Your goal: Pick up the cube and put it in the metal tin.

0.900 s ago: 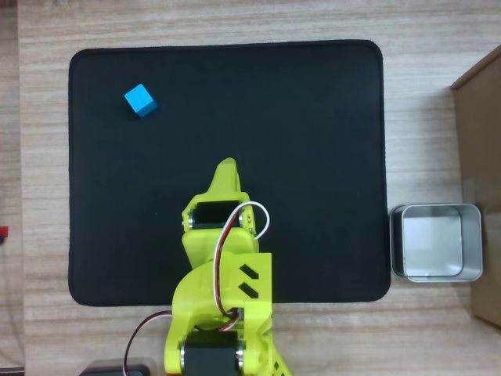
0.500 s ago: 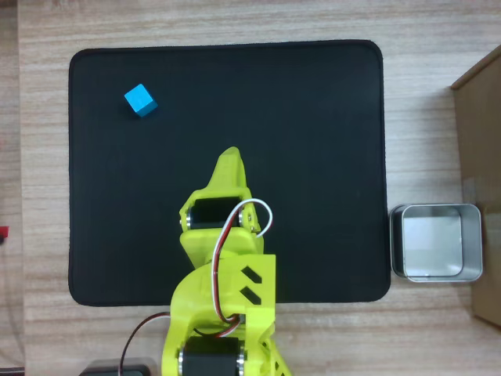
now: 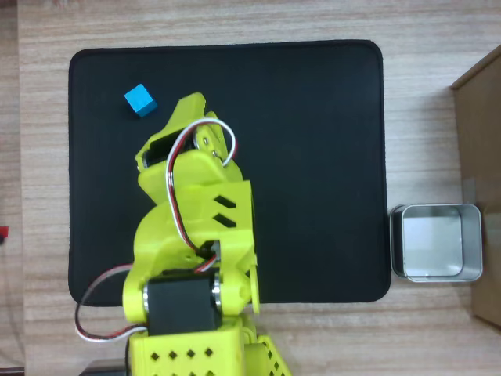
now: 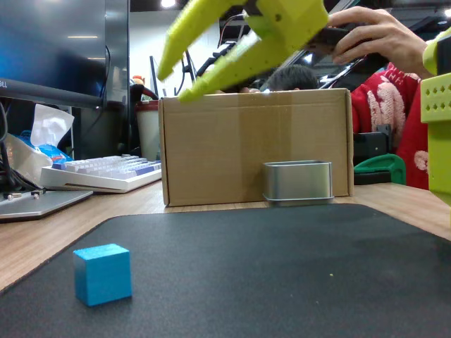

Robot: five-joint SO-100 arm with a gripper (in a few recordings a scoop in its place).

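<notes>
The cube (image 3: 140, 100) sits on the black mat (image 3: 313, 157) at ten o'clock, corners turned diagonally (no long axis). The fingers (image 4: 176, 81) hang nearly closed above, empty. The tin (image 3: 436, 242) rests at four o'clock.

The yellow-green arm (image 3: 196, 227) is seen from overhead stretched from its base at the lower edge toward the upper left, with red, white and black wires looped over the wrist. The pincer (image 4: 176, 81) is carried high in the fixed view, pointed down and to the left. Its two tapered fingers (image 4: 190, 35) are slightly parted, the upper one long and straight, the lower one ending just beneath it. Nothing is held between them. In the overhead view the pincer tip (image 3: 190, 104) is aimed toward the upper left.
</notes>
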